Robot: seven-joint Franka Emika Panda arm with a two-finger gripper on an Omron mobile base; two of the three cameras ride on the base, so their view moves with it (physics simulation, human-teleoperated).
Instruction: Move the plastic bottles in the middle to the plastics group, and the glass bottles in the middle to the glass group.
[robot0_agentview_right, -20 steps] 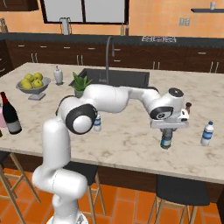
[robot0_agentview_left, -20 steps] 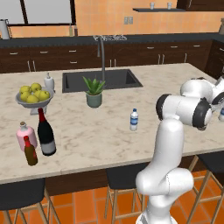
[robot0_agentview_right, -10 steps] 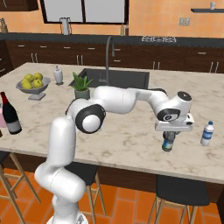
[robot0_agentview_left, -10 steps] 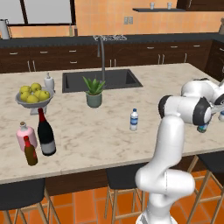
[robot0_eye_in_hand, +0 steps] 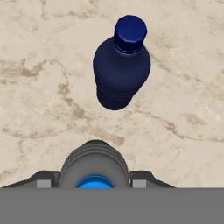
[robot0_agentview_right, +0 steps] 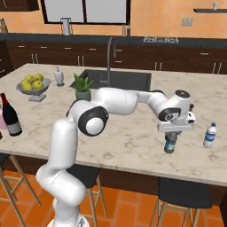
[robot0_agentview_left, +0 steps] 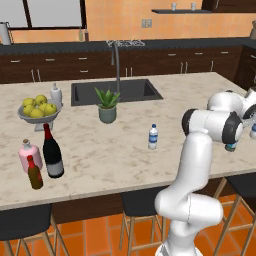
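The gripper pinches a plastic bottle near the counter's front edge; lower it upright (gently), just beside the dark blue bottle.

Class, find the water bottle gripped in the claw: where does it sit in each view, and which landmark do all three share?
Left base view: water bottle at far right, peeking from behind the arm.
Right base view: right of centre, hanging under the claw.
Hand view: bottom centre, seen from above.
Shared landmark: marble counter.
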